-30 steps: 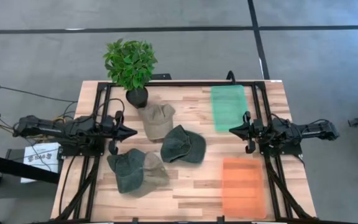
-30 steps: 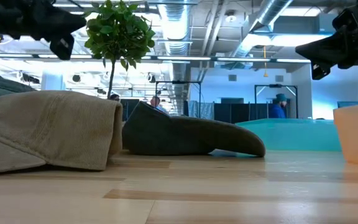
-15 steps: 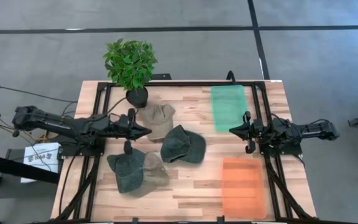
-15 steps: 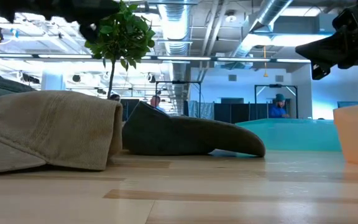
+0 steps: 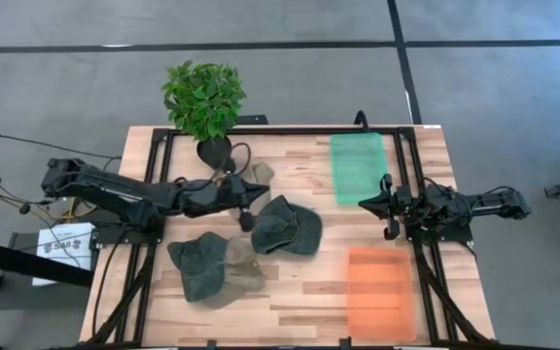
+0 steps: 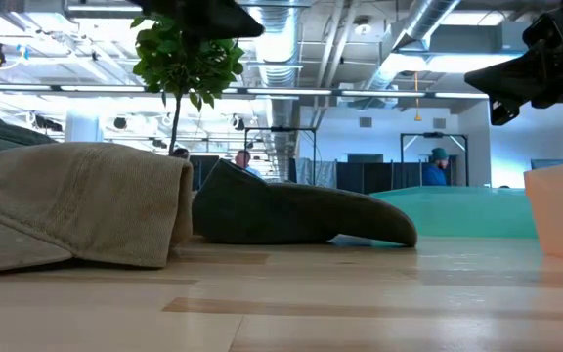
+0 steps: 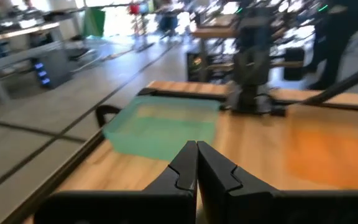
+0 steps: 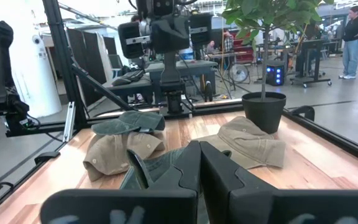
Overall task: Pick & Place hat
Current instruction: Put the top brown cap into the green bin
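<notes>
Left gripper [image 5: 257, 192] hanging over tan hat [image 5: 253, 176], fingers pinched closed, holding nothing. Dark green hat [image 5: 288, 227] lying just beside. Closed claw well above hat, not touching it. Right gripper [image 5: 366, 204] waiting near green tray [image 5: 357, 166], closed too.

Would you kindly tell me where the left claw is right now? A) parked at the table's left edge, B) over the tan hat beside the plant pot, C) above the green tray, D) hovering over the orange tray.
B: in the high view the left claw reaches over the tan hat next to the plant pot, with its fingers together in the left wrist view.
</notes>
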Motion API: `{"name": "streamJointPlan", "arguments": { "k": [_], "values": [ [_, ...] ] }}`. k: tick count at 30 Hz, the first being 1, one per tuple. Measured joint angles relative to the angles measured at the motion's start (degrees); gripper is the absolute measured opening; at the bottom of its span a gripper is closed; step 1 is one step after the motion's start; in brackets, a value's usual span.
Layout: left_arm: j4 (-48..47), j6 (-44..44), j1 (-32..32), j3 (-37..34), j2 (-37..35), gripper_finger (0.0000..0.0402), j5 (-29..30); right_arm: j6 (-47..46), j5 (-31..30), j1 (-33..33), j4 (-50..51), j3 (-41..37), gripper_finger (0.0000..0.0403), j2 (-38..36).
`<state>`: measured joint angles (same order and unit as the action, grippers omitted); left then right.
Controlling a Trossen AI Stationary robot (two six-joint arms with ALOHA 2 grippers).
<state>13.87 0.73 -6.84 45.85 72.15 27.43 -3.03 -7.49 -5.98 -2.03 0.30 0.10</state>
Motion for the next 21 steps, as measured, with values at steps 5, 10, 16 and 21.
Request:
{"name": "streamJointPlan", "arguments": {
  "k": [5, 10, 16, 21],
  "values": [
    [-9.3, 8.41, 0.77, 9.5, 6.8, 0.0068, 4.72, 0.0, 0.0, 0.0, 0.0, -0.02, 0.0, -0.01],
    [-17.21, 17.11, 1.77, 18.34, 12.81, 0.0138, 5.57, 0.0, 0.0, 0.0, -0.01, -0.02, 0.0, 0.0],
    [-32.3, 32.81, 1.8, 24.46, 17.66, 0.0208, 5.54, 0.02, 0.0, 0.0, -0.01, -0.02, 0.0, -0.02],
    [-48.22, 55.54, 1.98, 23.66, 18.47, 0.0228, 0.93, 0.0, 0.0, 0.0, -0.01, -0.02, 0.0, 0.0]
  ]
}}
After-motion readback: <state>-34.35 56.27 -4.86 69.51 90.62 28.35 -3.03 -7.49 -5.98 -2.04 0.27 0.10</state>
